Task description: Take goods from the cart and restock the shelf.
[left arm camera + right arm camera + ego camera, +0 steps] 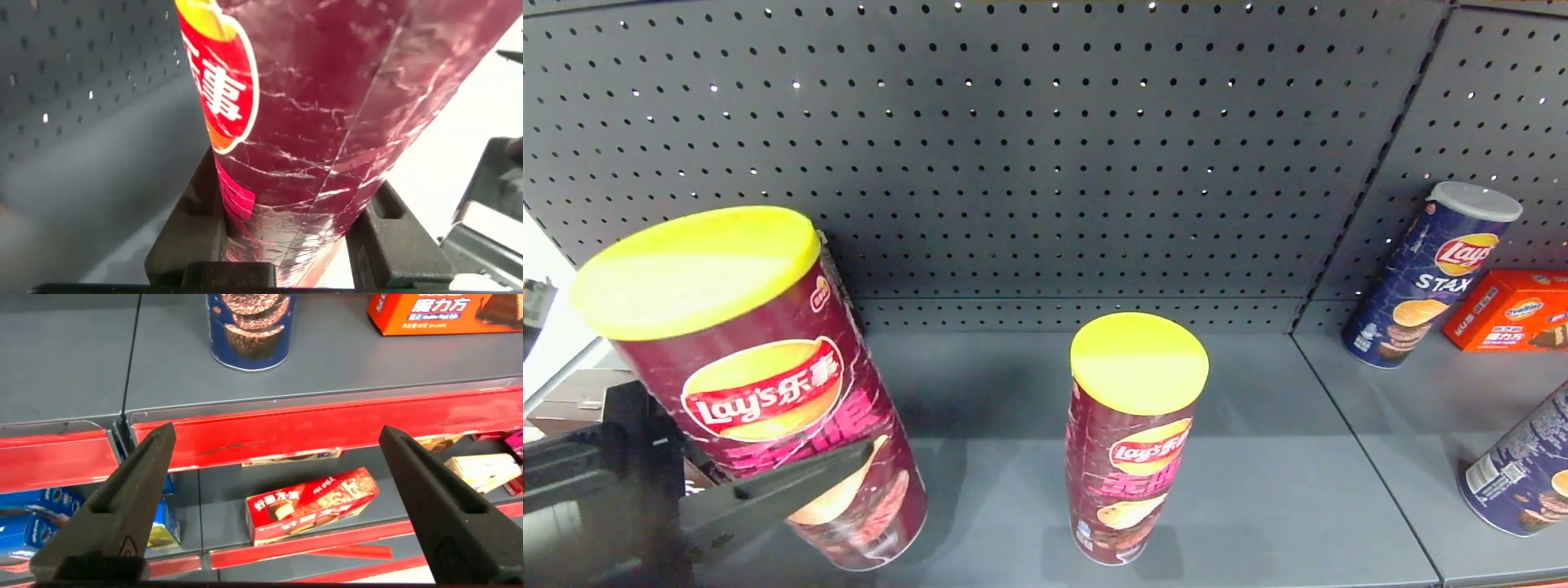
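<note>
Grips a dark red chip can [760, 367] low on its body with the left claw [294, 229], one finger on each side, both pressed against the wrapper. Holds it tilted, yellow lid leaning toward the robot's left, over the left front part of the grey shelf [1258, 490]. Cannot tell whether its base touches the board. Shows a second dark red can [1131, 457] of the same kind standing upright at the middle of the shelf, well apart from the held one, in front of the pegboard wall [1045, 163]. Holds the right claw [278, 433] wide open with nothing between its fingers, facing the red strip [327, 425] along the shelf's front edge. Finds, in the next section to the right, a blue can [1421, 278] just beside an orange box [1511, 310], and another blue can [1523, 474] nearer the front, cut off at the edge of view. Finds a red box [310, 506] lying on the shelf below.
</note>
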